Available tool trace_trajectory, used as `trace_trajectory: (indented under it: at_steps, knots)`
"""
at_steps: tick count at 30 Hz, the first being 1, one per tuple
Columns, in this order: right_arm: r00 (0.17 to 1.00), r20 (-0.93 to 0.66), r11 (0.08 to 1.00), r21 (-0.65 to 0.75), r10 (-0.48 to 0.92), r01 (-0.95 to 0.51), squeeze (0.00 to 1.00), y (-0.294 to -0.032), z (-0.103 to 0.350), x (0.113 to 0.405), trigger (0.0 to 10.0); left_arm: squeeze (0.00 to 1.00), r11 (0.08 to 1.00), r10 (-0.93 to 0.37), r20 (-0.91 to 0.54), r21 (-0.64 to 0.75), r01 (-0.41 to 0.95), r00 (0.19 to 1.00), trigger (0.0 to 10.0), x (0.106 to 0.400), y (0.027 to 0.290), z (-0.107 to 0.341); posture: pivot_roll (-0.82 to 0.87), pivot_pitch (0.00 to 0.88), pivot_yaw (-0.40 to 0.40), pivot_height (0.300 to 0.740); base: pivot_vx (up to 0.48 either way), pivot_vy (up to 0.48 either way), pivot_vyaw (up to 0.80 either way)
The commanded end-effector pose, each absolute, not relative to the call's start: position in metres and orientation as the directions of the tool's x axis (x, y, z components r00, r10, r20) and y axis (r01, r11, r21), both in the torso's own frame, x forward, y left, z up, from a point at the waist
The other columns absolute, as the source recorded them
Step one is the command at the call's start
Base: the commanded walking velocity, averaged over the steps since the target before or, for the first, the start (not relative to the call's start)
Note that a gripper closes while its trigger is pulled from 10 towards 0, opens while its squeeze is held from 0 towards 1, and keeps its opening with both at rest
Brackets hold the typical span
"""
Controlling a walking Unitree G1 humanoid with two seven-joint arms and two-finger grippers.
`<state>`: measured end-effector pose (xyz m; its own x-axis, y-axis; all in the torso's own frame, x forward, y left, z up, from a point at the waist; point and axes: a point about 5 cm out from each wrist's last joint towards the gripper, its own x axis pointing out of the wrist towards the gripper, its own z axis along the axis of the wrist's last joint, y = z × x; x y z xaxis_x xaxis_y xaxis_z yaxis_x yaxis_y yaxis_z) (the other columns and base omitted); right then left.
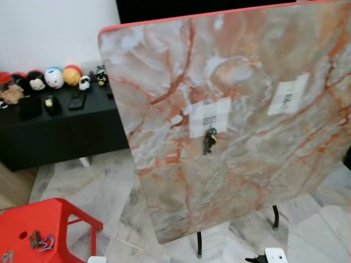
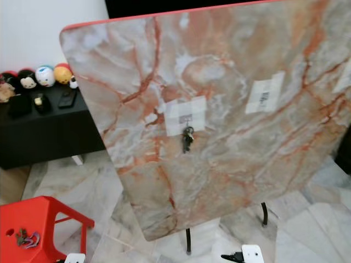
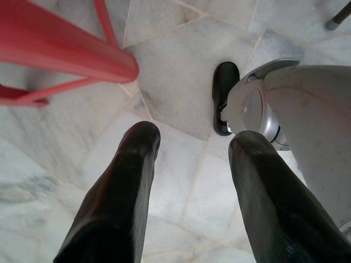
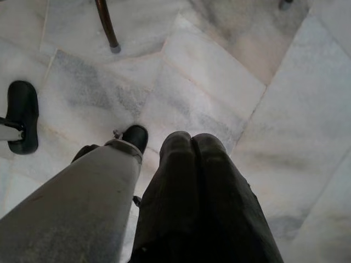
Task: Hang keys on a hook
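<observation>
On the tilted marble-patterned tabletop point(image 1: 241, 109), our landmark, we log one bunch of keys point(image 1: 209, 140) hanging at a hook under a pale taped patch point(image 1: 209, 116) near the board's middle; a second taped patch point(image 1: 288, 94) sits to its right. Red edging runs along the board's upper rim, and its thin dark legs point(image 1: 199, 244) stand on the marble floor point(image 1: 88, 186) below the lower edge.

Left of the board we note a black cabinet point(image 1: 55, 131) carrying a row of round toy figures point(image 1: 54, 77). Below and left of the board stands a red stool point(image 1: 41, 230) with small items point(image 1: 39, 241) on its seat.

Open floor lies between stool and board.

Left gripper point(image 3: 189, 148) hangs over the floor beside the stool, fingers parted, holding nothing. Right gripper point(image 4: 192, 143) hangs over the floor, fingers pressed together, empty.
</observation>
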<state>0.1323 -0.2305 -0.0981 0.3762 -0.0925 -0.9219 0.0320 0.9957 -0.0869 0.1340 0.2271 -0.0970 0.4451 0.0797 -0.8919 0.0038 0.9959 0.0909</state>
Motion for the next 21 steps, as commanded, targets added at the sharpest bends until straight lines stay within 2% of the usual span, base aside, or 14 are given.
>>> trace_trajectory:
  at_steps: [1, 7, 10, 14, 21]
  knots:
    - [0.370, -0.924, 0.996, -0.091, -0.090, 0.016, 0.00, -0.230, -0.098, 0.132, 10.0, 0.00, 0.995, 0.092, -0.894, 0.102, 0.001, 0.438, 10.0, 0.131, 0.230, -0.097, -0.03, 0.000, -0.025, 0.740, 0.000, 0.000, 0.80]
    - [0.373, -0.924, 0.995, -0.097, -0.089, -0.004, 0.00, -0.231, -0.098, 0.133, 10.0, 0.00, 0.994, 0.091, -0.894, 0.105, 0.006, 0.440, 10.0, 0.131, 0.227, -0.098, -0.04, 0.000, -0.047, 0.740, 0.000, 0.000, 0.80]
    - [0.364, -0.929, 0.984, -0.123, -0.068, -0.131, 0.00, -0.232, -0.096, 0.135, 10.0, 0.00, 0.995, 0.092, -0.889, 0.103, 0.000, 0.448, 10.0, 0.133, 0.224, -0.098, -0.03, 0.000, -0.068, 0.740, 0.000, 0.000, 0.80]
    - [0.360, -0.932, 0.968, -0.123, -0.037, -0.219, 0.00, -0.232, -0.095, 0.139, 10.0, 0.00, 0.995, 0.081, -0.887, 0.098, 0.014, 0.454, 10.0, 0.135, 0.221, -0.098, -0.02, 0.000, -0.071, 0.740, 0.000, 0.000, 0.80]
    - [0.353, -0.934, 0.956, -0.145, -0.047, -0.256, 0.00, -0.230, -0.095, 0.142, 10.0, 0.00, 0.989, 0.074, -0.892, 0.123, 0.081, 0.445, 10.0, 0.135, 0.223, -0.098, -0.03, 0.000, -0.053, 0.740, 0.000, 0.000, 0.80]
